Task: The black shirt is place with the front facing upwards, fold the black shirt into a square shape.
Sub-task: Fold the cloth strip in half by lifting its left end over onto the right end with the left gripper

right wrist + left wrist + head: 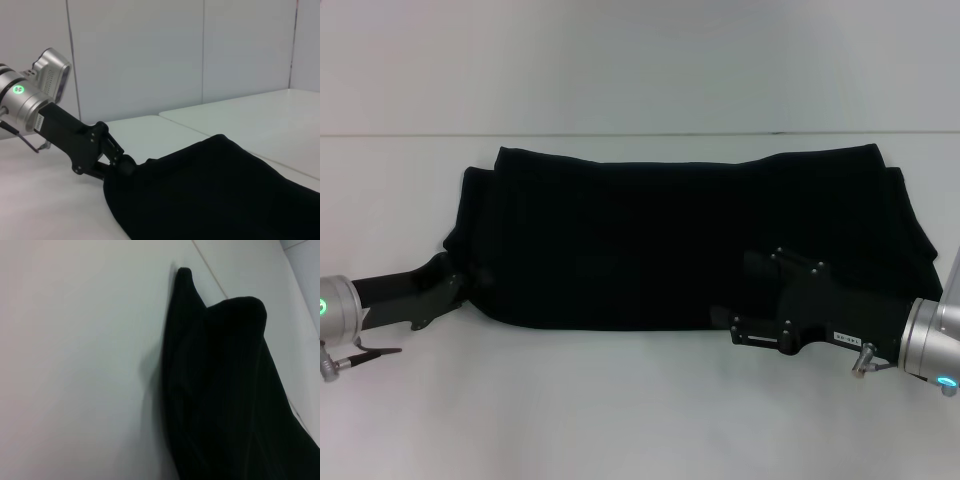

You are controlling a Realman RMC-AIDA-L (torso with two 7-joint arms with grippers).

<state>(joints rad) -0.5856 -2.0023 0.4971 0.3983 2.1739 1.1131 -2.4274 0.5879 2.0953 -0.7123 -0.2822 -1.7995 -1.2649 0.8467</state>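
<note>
While both arms reach in from opposite sides, the scene reads so:
Surface: white table (620, 400), a seam running across its far part; pale wall panels behind it
Black shirt (680, 240): folded into a wide band across the table's middle; plain side up
Left gripper (460, 285): at the shirt's left end, fingers closing on the cloth
Right gripper (745, 290): low over the shirt's near right edge; fingers open
Open room: bare table on every side of the shirt
</note>
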